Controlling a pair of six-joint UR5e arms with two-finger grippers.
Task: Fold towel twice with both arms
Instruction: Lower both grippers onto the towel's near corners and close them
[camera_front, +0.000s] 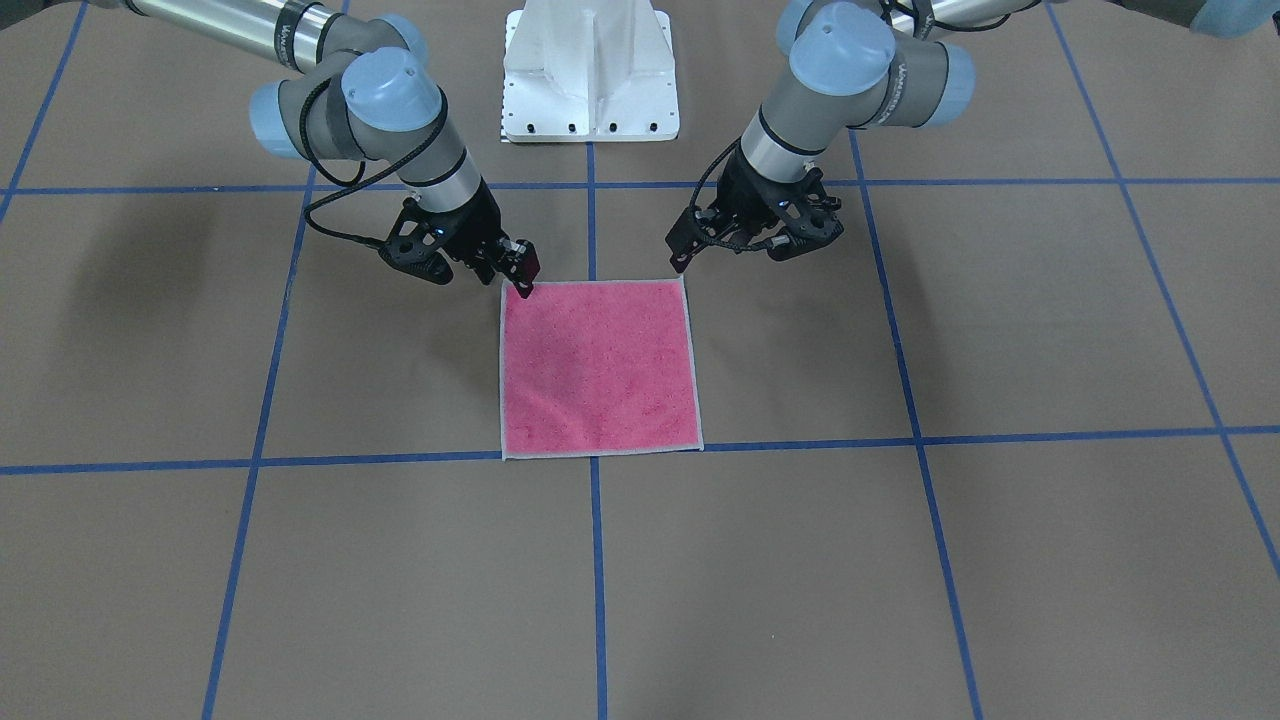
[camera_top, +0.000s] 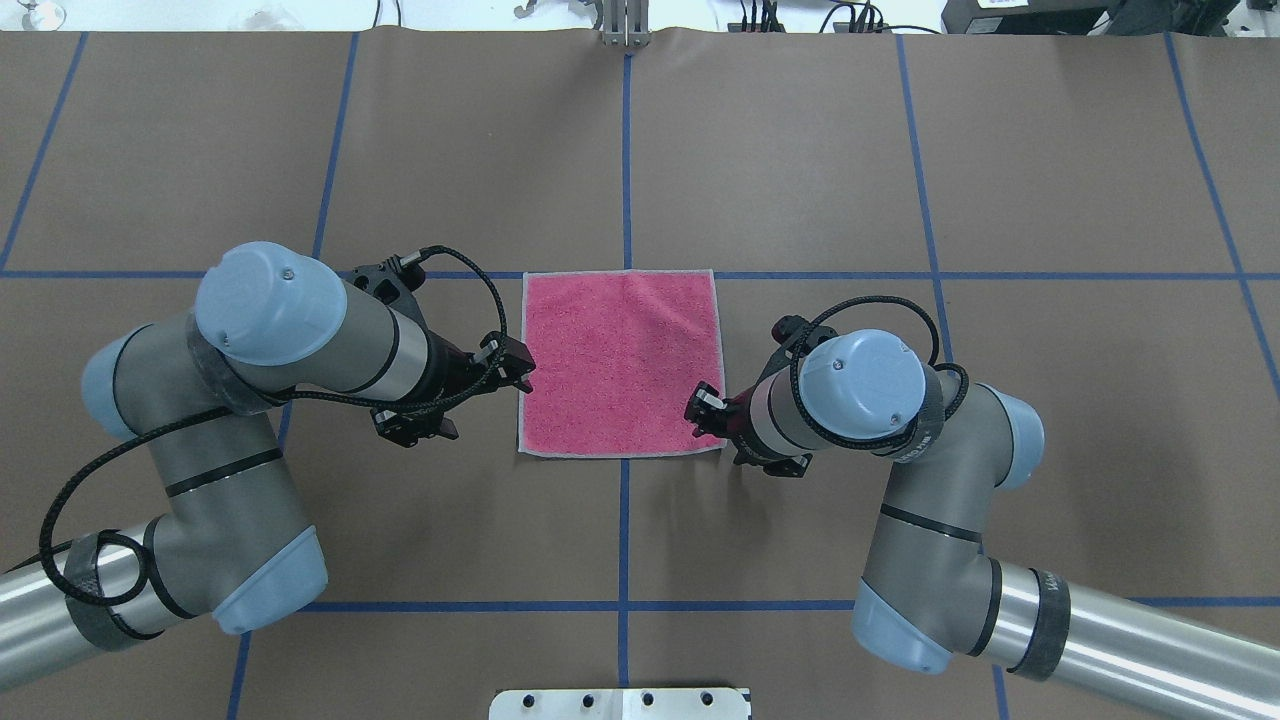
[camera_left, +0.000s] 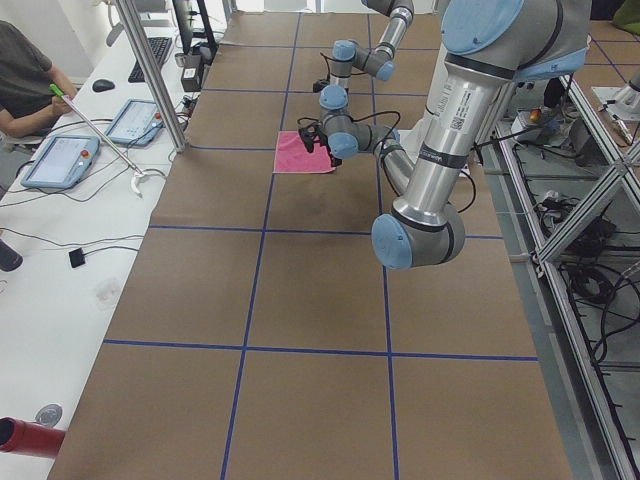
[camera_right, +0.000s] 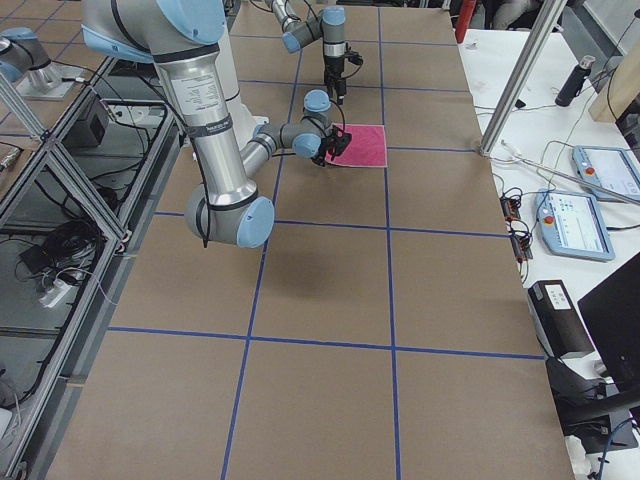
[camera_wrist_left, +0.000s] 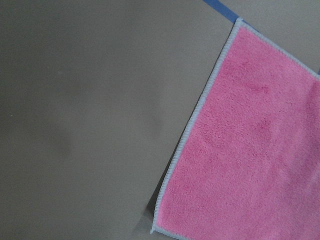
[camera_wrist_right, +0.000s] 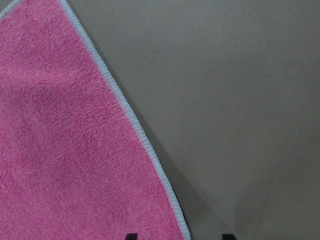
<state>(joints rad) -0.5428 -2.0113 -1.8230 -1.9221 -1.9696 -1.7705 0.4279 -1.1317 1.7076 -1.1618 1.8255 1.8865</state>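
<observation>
The brown paper-covered surface (camera_top: 800, 150) with its blue tape grid lies open from the pink terry towel (camera_top: 620, 360) to the operators' edge and to both end edges. Obstacles stand on the robot's side:
- The left black two-finger gripper (camera_top: 520, 368) is just beside the towel's left edge.
- The right black two-finger gripper (camera_top: 700, 408) is over the towel's near right corner, jaws apart across the edging.
- The white metal pedestal base (camera_front: 590, 75) stands at the middle of the robot-side edge.

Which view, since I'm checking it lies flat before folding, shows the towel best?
The overhead exterior view: the towel shows almost whole, flat, pink face up. The front-facing view is nearly as good, slightly skewed. Both side views show it small and far; each wrist view shows only a part along one edge.
</observation>
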